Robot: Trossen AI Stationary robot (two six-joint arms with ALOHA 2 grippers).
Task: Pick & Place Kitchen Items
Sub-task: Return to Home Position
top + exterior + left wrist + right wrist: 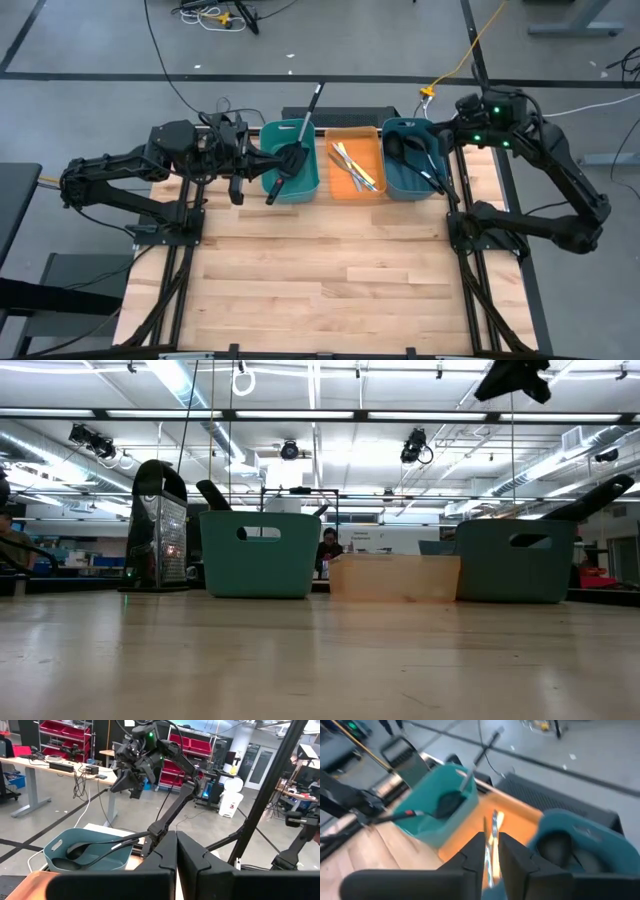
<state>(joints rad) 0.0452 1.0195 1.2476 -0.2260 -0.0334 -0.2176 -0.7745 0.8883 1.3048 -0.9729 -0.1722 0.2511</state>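
Observation:
Black spatulas point(290, 165) lie in the left teal bin point(272, 135), their handles leaning on its rim and sticking out. Thin sticks point(356, 166) lie in the orange bin point(352, 190). Black ladles point(95, 854) rest in the right teal bin point(400, 185). My left gripper point(176, 851) is shut on nothing and hovers level beside the left bin point(262, 160). Above the far right corner of the right bin, my right gripper point(447, 128) tips down toward the bins. Its fingers point(490, 856) stand a narrow gap apart with nothing between them; the sticks show through the gap.
A metal grater point(160, 525) with a black top stands left of the left teal bin. The three bins sit in a row along the table's far edge. Bare wooden tabletop point(330, 270) stretches from the bins to the near edge.

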